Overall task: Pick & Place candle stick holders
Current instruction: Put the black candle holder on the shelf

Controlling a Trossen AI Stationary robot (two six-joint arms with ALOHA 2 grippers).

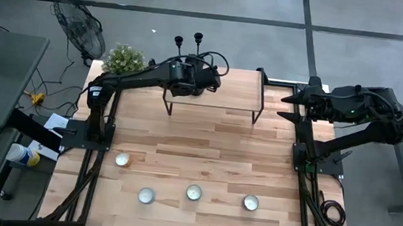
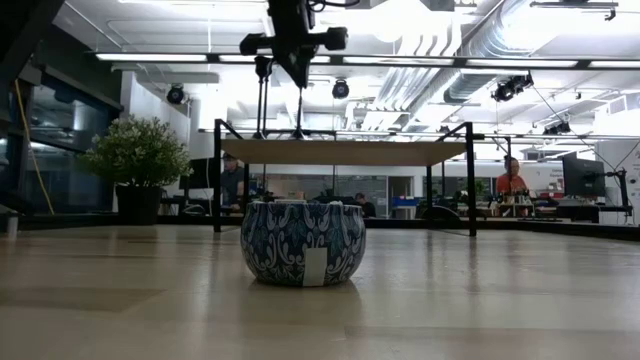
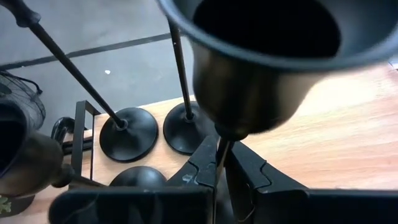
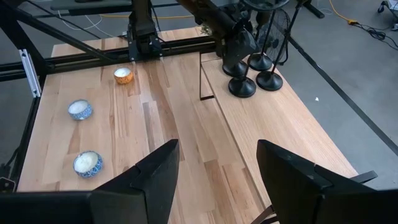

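Blue patterned bowl (image 2: 303, 243), blank label (image 2: 315, 267)

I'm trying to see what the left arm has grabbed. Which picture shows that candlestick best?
The left wrist view: the left gripper is shut on the held candlestick's thin stem, its cup looming close. The high view shows only the arm over the raised shelf. The low view catches the stem from afar; the right wrist view shows bases partly hidden by the arm.

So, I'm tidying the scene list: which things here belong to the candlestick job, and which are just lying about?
Job:
- black candle stick holders on the raised wooden shelf
- left tool, shut on one holder's stem
- right tool, open, waiting at the table's right edge

Lying about:
- tealight cups
- potted plant
- fan
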